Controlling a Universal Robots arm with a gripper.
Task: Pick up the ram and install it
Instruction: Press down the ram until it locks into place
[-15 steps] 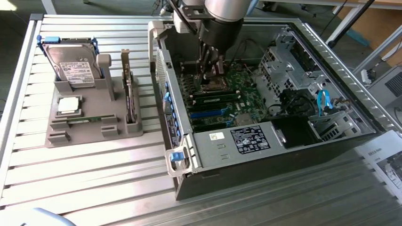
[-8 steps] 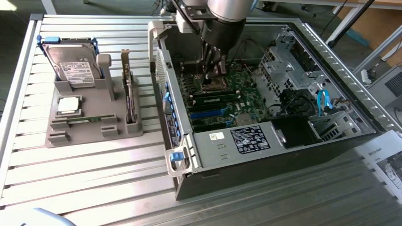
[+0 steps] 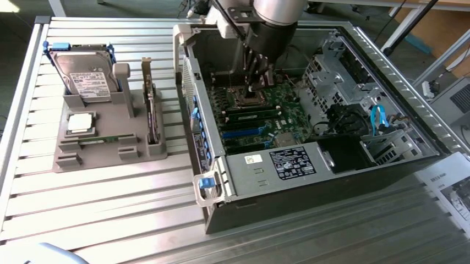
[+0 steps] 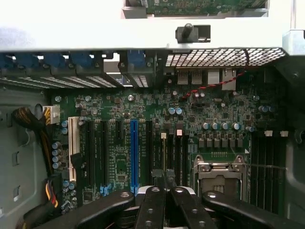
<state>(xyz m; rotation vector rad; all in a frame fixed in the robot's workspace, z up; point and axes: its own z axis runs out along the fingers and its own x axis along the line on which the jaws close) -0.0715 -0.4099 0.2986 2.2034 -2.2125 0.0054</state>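
Arm w/ gripper (image 3: pixel 256 87) down inside open PC case (image 3: pixel 382 60), over motherboard (image 3: pixel 253 113) near CPU socket (image 4: pixel 220 177). Jaws closed, nothing visibly held between them. Ram (image 3: pixel 98 139) stands on its long edge in grey holder (image 3: pixel 92 147) on the surface, at 9 o'clock from case, well apart from gripper. Hard drive (image 3: pixel 87 74) upright at 12 o'clock end of holder; processor chip (image 3: pixel 79 124) between.
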